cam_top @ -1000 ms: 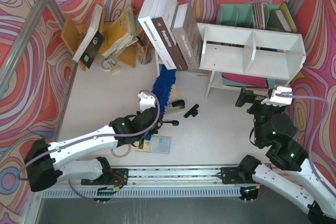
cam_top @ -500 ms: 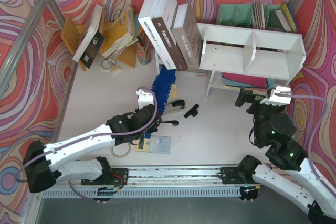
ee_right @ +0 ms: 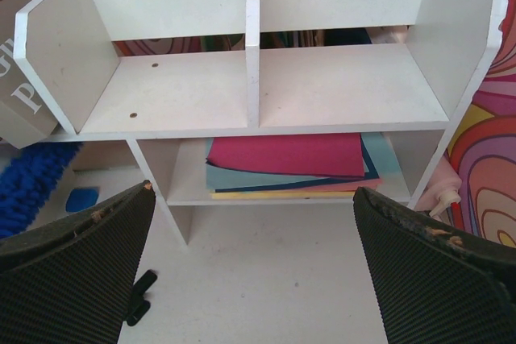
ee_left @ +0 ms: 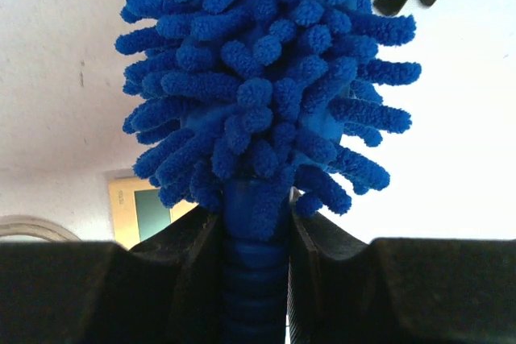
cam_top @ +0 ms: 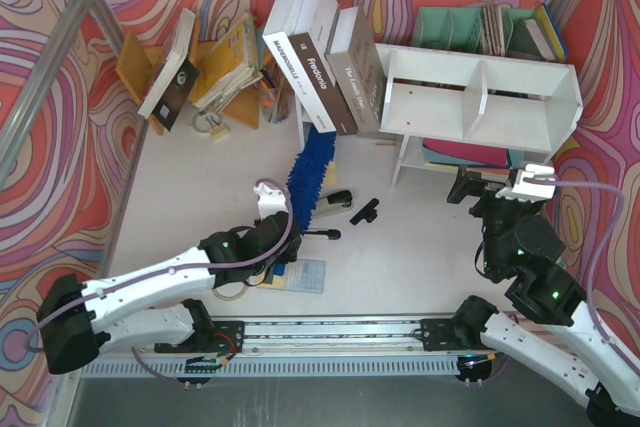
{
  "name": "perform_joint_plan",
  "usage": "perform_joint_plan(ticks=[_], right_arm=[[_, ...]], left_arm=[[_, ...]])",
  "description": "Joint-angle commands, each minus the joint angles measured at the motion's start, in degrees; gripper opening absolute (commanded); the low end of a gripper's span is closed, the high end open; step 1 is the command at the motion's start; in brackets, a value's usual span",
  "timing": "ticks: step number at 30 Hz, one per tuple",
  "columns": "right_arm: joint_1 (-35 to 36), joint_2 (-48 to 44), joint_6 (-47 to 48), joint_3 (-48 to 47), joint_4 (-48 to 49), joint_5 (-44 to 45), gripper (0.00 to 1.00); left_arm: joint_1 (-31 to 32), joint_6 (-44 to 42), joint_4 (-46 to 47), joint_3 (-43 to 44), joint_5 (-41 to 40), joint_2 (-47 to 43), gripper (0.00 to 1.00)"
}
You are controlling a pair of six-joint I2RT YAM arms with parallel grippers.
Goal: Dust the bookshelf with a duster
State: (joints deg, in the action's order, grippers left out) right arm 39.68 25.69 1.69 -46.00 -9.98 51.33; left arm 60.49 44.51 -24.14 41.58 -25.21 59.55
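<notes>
The bright-blue fluffy duster (ee_left: 266, 78) fills the left wrist view, and my left gripper (ee_left: 251, 223) is shut on its ribbed blue handle just below the head. From above, the duster (cam_top: 312, 172) slants over the table in front of the leaning books, left of the bookshelf (cam_top: 480, 112), with the left gripper (cam_top: 290, 232) at its lower end. The white bookshelf (ee_right: 258, 94) has a central divider and two bare cubbies. My right gripper (ee_right: 251, 191) hangs open in front of its lower tier, holding nothing; from above, this right gripper (cam_top: 488, 190) is near the unit's right end.
Large books (cam_top: 320, 57) lean against the shelf's left side. A teal organiser (cam_top: 470, 27) stands behind it, an orange rack (cam_top: 200, 67) at back left. Coloured sheets (ee_right: 290, 159) lie in the lower tier. A black clip (cam_top: 365, 212), a calculator (cam_top: 300, 275) and a tape ring (cam_top: 230, 292) lie on the table.
My left arm has barely moved, with the duster still in front of the books. The right arm has not moved.
</notes>
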Motion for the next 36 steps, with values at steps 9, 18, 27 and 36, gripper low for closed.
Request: perform_joint_plan(ticks=[9,18,27,36], right_arm=[[-0.1,0.3,-0.1,0.0,0.5,0.3,0.99],[-0.1,0.1,-0.2,0.0,0.4,0.3,0.99],[-0.1,0.1,0.1,0.1,0.5,0.4,0.99],[-0.1,0.5,0.2,0.2,0.7,0.4,0.99]], left_arm=[[-1.4,2.6,-1.2,2.0,-6.4,2.7,0.00],[-1.4,-1.6,-1.6,6.1,-10.2,-2.5,0.00],[-1.4,4.6,1.4,0.3,-5.4,3.5,0.00],[-1.4,7.9,2.4,-1.5,-2.1,8.5,0.00]])
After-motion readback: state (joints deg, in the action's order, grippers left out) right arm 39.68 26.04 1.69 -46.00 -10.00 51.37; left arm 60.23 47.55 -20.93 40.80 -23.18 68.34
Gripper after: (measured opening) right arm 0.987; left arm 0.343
